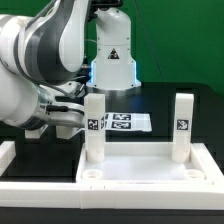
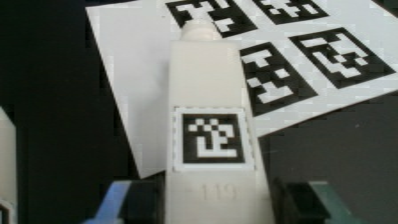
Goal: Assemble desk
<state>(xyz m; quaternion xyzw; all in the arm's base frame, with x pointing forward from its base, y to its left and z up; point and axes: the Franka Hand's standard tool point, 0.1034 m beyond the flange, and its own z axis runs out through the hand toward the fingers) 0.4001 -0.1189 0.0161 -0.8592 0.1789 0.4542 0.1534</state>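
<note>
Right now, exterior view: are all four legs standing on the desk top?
No: only two stand upright at the far edge of the desk top, the left leg and the right leg as that view shows them.

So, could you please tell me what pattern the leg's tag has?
Black-and-white square code; the tag shows best in the wrist view.

Open room is left in the middle of the exterior frame, between the left leg (image 1: 95, 125) and the right leg (image 1: 183, 125), above the desk top (image 1: 140, 180). The upper left is blocked by the robot arm (image 1: 40, 50). In the wrist view, the gap of the gripper (image 2: 217, 200) is filled by the clamped leg (image 2: 214, 100).
</note>
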